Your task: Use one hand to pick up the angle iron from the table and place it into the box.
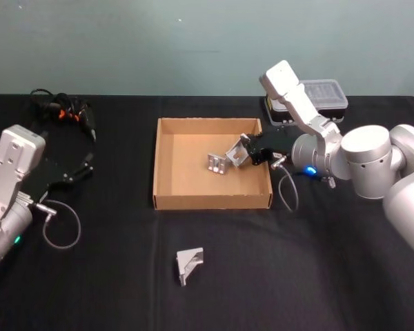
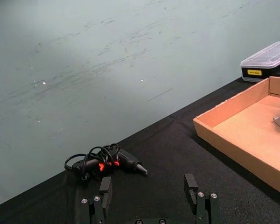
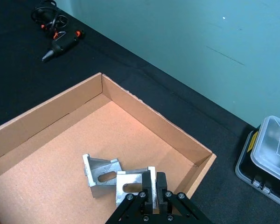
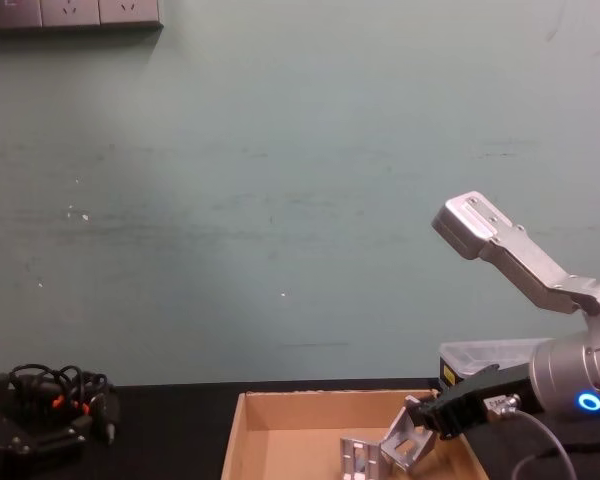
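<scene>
My right gripper point(image 1: 248, 153) hangs over the right side of the cardboard box point(image 1: 212, 201), shut on a silver angle iron point(image 1: 236, 153). The right wrist view has the fingers point(image 3: 160, 184) clamped on that bracket point(image 3: 133, 183), just above the box floor point(image 3: 51, 154). A second angle iron point(image 1: 216, 163) lies on the box floor beside it, also seen as a bracket point(image 3: 99, 170) from the wrist. Another angle iron point(image 1: 189, 265) rests on the black table point(image 1: 331, 276) in front of the box. My left gripper point(image 1: 83, 169) sits open at the far left, holding nothing.
A black tool with orange marks and a coiled cable point(image 1: 63, 110) lies at the back left. A clear-lidded plastic case point(image 1: 317, 100) stands behind the box's right corner, under my right arm. A wall closes off the far side of the table.
</scene>
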Action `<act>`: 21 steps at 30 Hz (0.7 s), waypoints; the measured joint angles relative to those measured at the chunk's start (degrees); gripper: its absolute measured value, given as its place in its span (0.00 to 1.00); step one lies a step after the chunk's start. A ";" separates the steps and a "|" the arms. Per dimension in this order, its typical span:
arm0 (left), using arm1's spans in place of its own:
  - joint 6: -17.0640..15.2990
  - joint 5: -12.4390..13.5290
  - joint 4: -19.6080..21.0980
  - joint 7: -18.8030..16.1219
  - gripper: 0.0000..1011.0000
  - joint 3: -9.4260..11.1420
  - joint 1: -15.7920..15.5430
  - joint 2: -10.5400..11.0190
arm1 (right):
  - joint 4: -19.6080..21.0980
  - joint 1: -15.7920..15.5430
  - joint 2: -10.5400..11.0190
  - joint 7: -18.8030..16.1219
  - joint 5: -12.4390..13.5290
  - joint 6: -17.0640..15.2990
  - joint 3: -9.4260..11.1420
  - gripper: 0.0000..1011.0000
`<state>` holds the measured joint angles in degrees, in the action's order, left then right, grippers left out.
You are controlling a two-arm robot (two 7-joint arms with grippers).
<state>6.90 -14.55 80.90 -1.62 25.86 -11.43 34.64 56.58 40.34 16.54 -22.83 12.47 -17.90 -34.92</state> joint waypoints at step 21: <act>0.00 0.00 0.00 0.00 1.00 0.00 0.00 0.00 | 0.15 0.00 0.04 0.19 0.03 -0.07 -0.20 0.56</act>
<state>6.91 -14.55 80.90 -1.62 25.86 -11.43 34.65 56.73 40.34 16.59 -22.64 12.49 -17.96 -35.12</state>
